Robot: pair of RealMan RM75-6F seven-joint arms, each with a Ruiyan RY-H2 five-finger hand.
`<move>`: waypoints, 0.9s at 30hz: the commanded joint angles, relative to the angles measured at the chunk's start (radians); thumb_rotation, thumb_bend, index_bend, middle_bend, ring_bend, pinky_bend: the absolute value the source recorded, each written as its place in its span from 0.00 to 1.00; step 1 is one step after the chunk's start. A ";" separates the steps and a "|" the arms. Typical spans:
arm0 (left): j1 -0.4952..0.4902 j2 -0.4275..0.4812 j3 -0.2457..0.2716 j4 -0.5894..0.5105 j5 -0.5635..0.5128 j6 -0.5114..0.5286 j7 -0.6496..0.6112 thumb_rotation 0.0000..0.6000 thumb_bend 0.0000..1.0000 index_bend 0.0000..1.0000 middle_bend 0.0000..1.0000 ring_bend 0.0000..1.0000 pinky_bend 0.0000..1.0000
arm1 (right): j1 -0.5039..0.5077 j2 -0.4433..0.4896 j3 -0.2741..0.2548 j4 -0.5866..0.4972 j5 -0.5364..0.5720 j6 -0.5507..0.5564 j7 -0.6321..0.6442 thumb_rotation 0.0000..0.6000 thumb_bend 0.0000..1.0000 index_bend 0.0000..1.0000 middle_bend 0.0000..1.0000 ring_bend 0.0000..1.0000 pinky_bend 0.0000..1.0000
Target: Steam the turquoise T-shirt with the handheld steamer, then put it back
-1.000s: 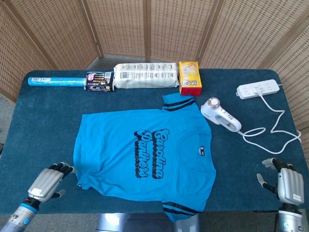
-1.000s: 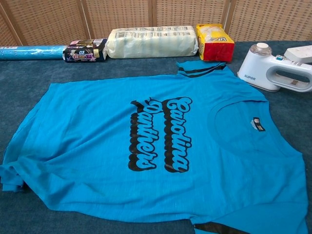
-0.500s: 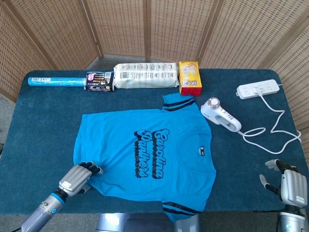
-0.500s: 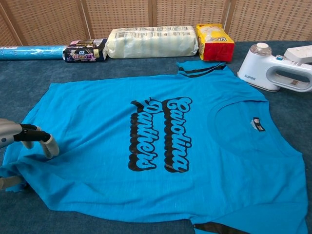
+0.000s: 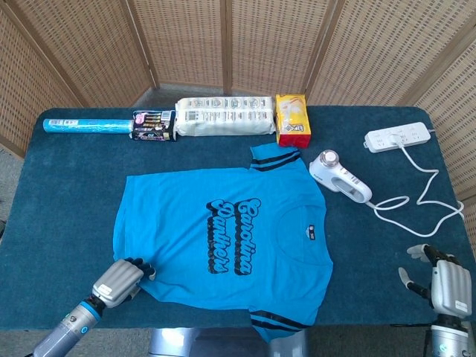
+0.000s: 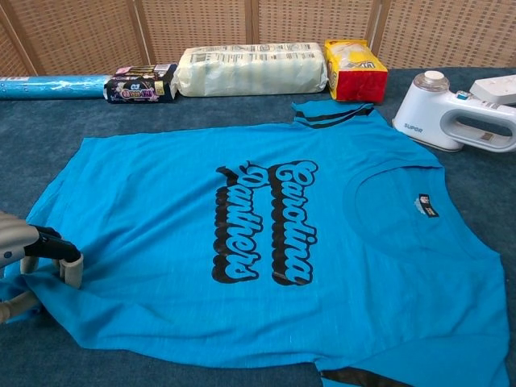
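While the left hand [image 5: 119, 280] lay at the seven o'clock corner of the table [image 5: 67, 193], its fingers were curled down onto the near-left hem corner of the turquoise T-shirt [image 5: 223, 238]. In the chest view those fingers [image 6: 55, 247] sat on the cloth at the shirt's edge, though whether they truly pinched the fabric or only pressed on it could not be told from either view.

The right hand [image 5: 444, 283] rested at the five o'clock corner, fingers apart, holding nothing and touching nothing.

The T-shirt lay flat across the middle of the table, print up, its collar toward three o'clock and its hem toward nine, one striped sleeve at twelve o'clock and the other at six.

The handheld steamer [image 5: 339, 176] lay on the table at about two o'clock, just beside the shirt's collar-side shoulder, well apart from both hands. From the right hand it lay toward eleven o'clock; its long axis ran from the head at ten o'clock to the handle at four, the cord [image 5: 416, 212] trailing off toward the power strip [image 5: 398, 137]. By my judgement the right hand was much the nearer, and the handle end pointed its way.
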 commanded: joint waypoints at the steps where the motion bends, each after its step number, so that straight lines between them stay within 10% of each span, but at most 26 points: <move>1: -0.003 -0.006 0.001 0.000 -0.005 0.000 0.006 1.00 0.53 0.48 0.47 0.38 0.50 | 0.000 0.000 0.001 0.001 0.002 -0.002 0.001 1.00 0.29 0.44 0.48 0.47 0.36; 27: -0.034 -0.008 -0.060 0.012 -0.022 0.089 -0.067 1.00 0.55 0.56 0.55 0.45 0.56 | 0.106 0.004 0.096 -0.044 0.035 -0.096 -0.022 1.00 0.29 0.40 0.46 0.44 0.36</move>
